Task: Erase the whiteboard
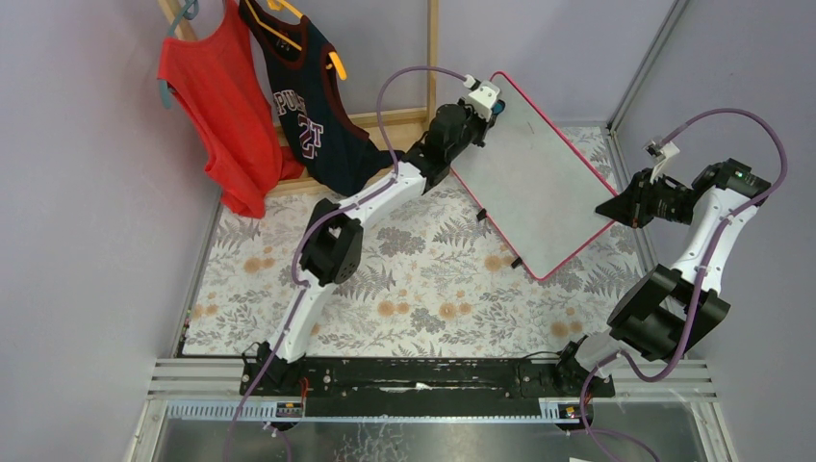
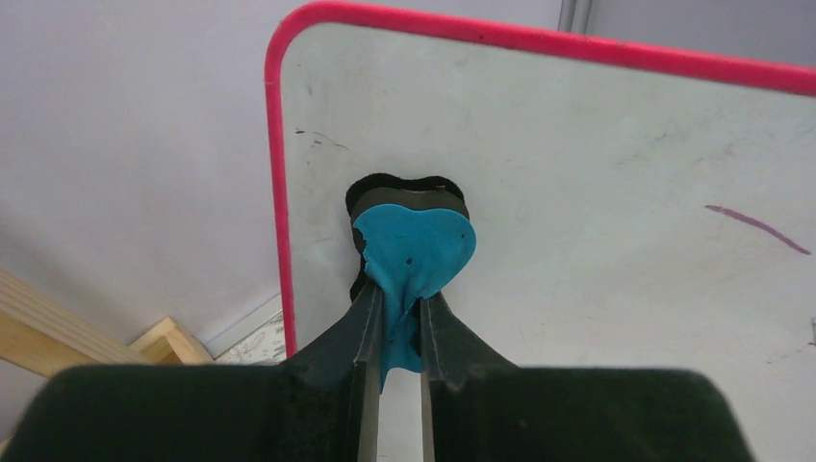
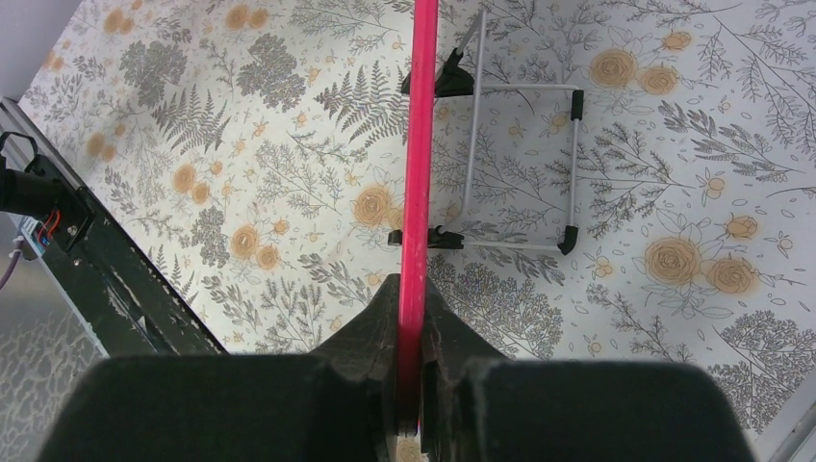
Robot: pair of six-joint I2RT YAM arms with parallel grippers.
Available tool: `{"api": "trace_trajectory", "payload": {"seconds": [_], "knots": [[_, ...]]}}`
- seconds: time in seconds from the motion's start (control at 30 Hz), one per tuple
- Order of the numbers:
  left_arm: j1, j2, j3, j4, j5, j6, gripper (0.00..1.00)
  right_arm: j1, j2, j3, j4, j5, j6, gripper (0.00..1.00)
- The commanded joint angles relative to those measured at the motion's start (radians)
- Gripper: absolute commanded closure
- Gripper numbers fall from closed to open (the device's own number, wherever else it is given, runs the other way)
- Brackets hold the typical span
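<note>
Pinching whiteboard (image 1: 534, 183) rim, right fingers (image 3: 370, 332), left fingers (image 2: 337, 348) holding eraser (image 2: 414, 250)

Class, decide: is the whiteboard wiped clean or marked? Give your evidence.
Marked. The whiteboard carries a purple stroke to the right of the blue eraser pinched in the left claw, plus faint smudges.

High overview, wrist close-ups sharing whiteboard (image 1: 539, 183)
</note>
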Motion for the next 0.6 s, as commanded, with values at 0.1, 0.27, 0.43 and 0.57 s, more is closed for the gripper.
{"api": "trace_trajectory", "payload": {"seconds": [0.1, 0.27, 0.43, 0.57], "knots": [[0.015, -0.011, -0.082, 0.043, 0.022, -0.022, 0.96, 0.064, 0.038, -0.063, -0.093, 0.165, -0.101, 1.00], [-0.001, -0.071, -0.214, 0.076, 0.054, -0.042, 0.97, 0.065, 0.040, -0.043, -0.093, 0.166, -0.080, 1.00], [-0.016, -0.185, -0.392, 0.127, 0.061, -0.070, 0.97, 0.064, 0.051, -0.019, -0.092, 0.160, -0.057, 1.00], [-0.023, -0.294, -0.544, 0.152, 0.056, -0.126, 0.98, 0.065, 0.066, -0.006, -0.092, 0.156, -0.040, 1.00]]}}
